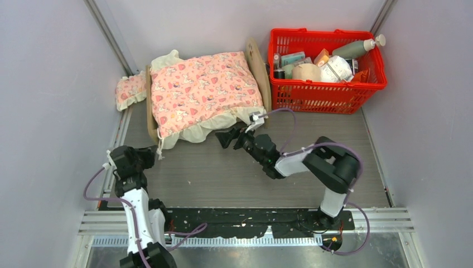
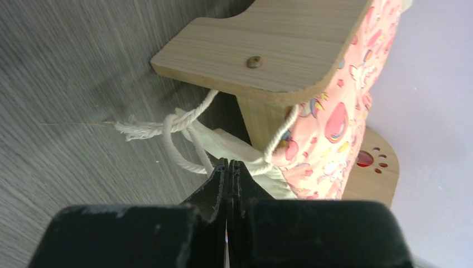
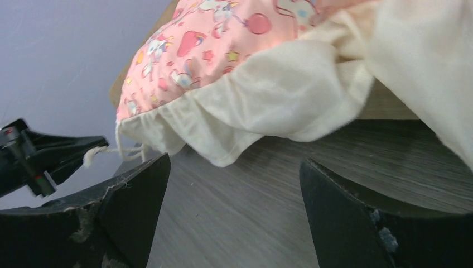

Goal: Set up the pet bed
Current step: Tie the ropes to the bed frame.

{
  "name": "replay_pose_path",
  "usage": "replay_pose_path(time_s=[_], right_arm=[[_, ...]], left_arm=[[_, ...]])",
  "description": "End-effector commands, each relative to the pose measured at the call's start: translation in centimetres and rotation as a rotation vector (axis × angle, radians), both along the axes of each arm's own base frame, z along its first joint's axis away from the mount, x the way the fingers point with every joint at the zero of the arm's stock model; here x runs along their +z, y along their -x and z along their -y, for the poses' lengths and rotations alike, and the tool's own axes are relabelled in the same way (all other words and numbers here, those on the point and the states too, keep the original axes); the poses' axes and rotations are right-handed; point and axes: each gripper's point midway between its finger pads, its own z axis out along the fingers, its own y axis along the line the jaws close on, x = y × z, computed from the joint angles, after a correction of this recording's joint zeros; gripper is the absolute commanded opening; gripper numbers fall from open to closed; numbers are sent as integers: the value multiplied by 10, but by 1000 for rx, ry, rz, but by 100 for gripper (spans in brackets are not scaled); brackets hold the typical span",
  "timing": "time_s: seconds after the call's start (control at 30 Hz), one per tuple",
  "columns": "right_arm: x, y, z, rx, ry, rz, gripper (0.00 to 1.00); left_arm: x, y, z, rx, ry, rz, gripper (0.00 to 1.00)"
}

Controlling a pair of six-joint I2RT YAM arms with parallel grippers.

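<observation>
Your left fingers (image 2: 215, 187) are clenched at the bed's foot corner, the cord (image 2: 184, 120) at their tips; you can't tell whether they pinch it. Your right fingers (image 3: 134, 190) are spread low over the surface (image 1: 223, 173), arm stretched forward, facing the blanket (image 1: 203, 89) frill. Take cloth only, I'd judge. The pet bed (image 1: 255, 56) stands slightly left of centre.

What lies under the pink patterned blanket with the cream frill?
Only the light plywood bed frame shows, its end boards sticking out past the pink patterned frilled blanket. Whatever lies on the frame beneath is covered.
</observation>
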Motion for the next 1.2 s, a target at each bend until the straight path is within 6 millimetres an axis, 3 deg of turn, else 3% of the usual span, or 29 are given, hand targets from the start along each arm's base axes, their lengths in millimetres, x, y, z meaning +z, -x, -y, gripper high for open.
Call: replay_pose_path(time_s=[0.0, 0.03, 0.07, 0.13, 0.23, 0.4, 0.43, 0.47, 0.5, 0.53, 0.73, 0.77, 0.87, 0.97, 1.0, 1.03, 1.07, 1.1, 1.13, 1.17], right_arm=[[52, 11, -4, 85, 198, 34, 94], [41, 10, 2, 71, 291, -25, 95], [51, 8, 11, 45, 338, -1, 96], [50, 7, 18, 45, 458, 1, 96], [61, 4, 6, 86, 458, 85, 97], [60, 10, -32, 88, 381, 136, 91], [55, 15, -43, 86, 373, 130, 89], [63, 16, -52, 86, 331, 147, 86], [52, 25, -65, 108, 324, 128, 85], [59, 28, -76, 112, 289, 141, 84], [37, 62, -135, 205, 126, 91, 79], [26, 66, -145, 232, 82, 55, 79], [1, 73, -175, 315, 3, -11, 77], [2, 78, -200, 391, -63, -1, 76], [-12, 80, -206, 411, -68, -24, 76], [-8, 79, -211, 420, -94, -17, 76], [-25, 81, -215, 434, -92, -47, 76], [-21, 80, -220, 440, -116, -41, 76], [-35, 80, -224, 451, -114, -63, 76], [-30, 79, -229, 460, -132, -57, 76]], left_arm=[[-8, -9, -8, -27, -68, -14, 0], [-7, -12, -8, -39, -79, -10, 0], [-8, -13, -8, -46, -84, -14, 0], [-6, -16, -11, -45, -92, -14, 0], [-1, -20, -15, -34, -100, -2, 0], [1, -26, -18, -19, -76, -10, 0], [1, -27, -18, -20, -67, -9, 0], [0, -29, -18, -21, -59, -13, 0], [-1, -29, -18, -22, -51, -17, 0], [-1, -30, -18, -21, -46, -21, 0], [-1, -32, -19, -9, -19, -38, 0], [-2, -31, -18, -5, -6, -43, 0], [-4, -32, -17, -2, 20, -47, 0], [-4, -31, -16, 4, 33, -51, 0], [-4, -31, -17, 8, 35, -53, 0], [-4, -30, -17, 13, 35, -53, 0], [-3, -30, -17, 18, 38, -53, 0], [-3, -30, -18, 22, 39, -52, 0], [-2, -30, -18, 24, 41, -49, 0], [-1, -30, -18, 26, 43, -46, 0]])
